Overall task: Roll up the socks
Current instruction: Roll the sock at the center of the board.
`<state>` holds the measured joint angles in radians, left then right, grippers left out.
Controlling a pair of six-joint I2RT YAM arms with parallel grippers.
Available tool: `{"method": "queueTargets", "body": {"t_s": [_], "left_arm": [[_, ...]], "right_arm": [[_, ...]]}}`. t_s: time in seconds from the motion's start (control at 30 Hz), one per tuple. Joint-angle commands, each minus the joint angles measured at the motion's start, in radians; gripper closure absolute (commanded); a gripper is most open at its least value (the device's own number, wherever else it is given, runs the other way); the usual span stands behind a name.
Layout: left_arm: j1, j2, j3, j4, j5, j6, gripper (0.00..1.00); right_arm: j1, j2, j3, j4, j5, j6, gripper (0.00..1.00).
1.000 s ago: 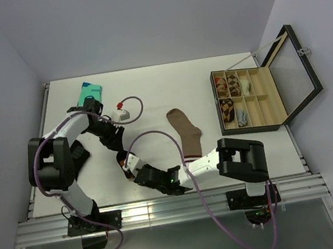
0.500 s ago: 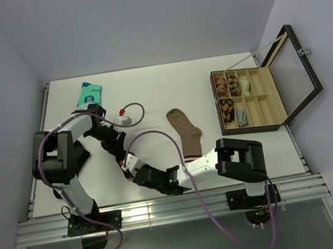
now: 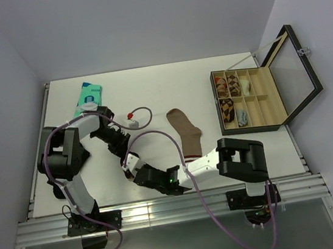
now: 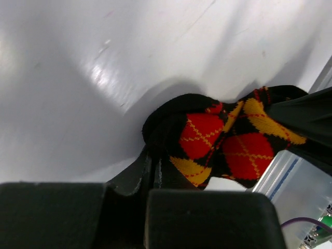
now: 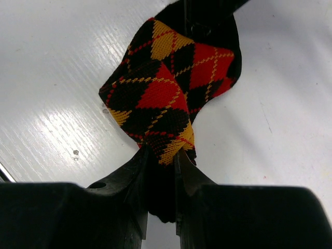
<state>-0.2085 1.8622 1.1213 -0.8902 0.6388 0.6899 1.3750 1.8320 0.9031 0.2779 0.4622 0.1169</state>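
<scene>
The black argyle sock (image 5: 166,78) with red and yellow diamonds is bunched on the white table between both grippers. My right gripper (image 5: 161,155) is shut on one end, with fabric wedged between its fingers. In the left wrist view the sock (image 4: 218,140) lies just past my left gripper (image 4: 154,158), whose jaws are pressed together on its black edge. From above, the left gripper (image 3: 123,153) and right gripper (image 3: 130,165) nearly touch near the front edge, hiding most of that sock. The tan sock (image 3: 186,133) lies flat to their right, untouched.
A teal packet (image 3: 89,95) lies at the back left. An open compartment box (image 3: 273,95) with rolled socks stands at the right, lid raised. A small white connector (image 3: 134,121) on a purple cable lies behind the left arm. The front table edge (image 3: 164,197) is close.
My left gripper moved right and nearer, onto the argyle sock, and went from open to shut. The white connector slid right with the arm. The right gripper has held still.
</scene>
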Motion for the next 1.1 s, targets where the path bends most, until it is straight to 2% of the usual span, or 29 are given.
{"method": "queueTargets", "body": {"t_s": [0.0,0.3,0.57,0.87,1.07], "left_arm": [[-0.035,0.011,0.034,-0.003,0.047,-0.021,1.0],[-0.071,0.046,0.152,0.033,0.022,-0.112,1.0],[-0.158,0.081,0.16,0.066,0.009,-0.142,1.0],[-0.219,0.106,0.183,0.053,0.024,-0.138,1.0],[-0.23,0.117,0.192,0.059,0.021,-0.138,1.0]], "right_arm": [[0.012,-0.042,-0.01,-0.075,0.027,-0.006,1.0],[0.076,-0.099,0.057,-0.19,0.059,-0.063,1.0],[0.082,-0.103,0.092,-0.213,0.007,-0.106,1.0],[0.013,-0.086,0.06,-0.105,-0.18,-0.145,1.0],[-0.048,-0.03,0.059,-0.106,-0.373,-0.082,1.0]]}}
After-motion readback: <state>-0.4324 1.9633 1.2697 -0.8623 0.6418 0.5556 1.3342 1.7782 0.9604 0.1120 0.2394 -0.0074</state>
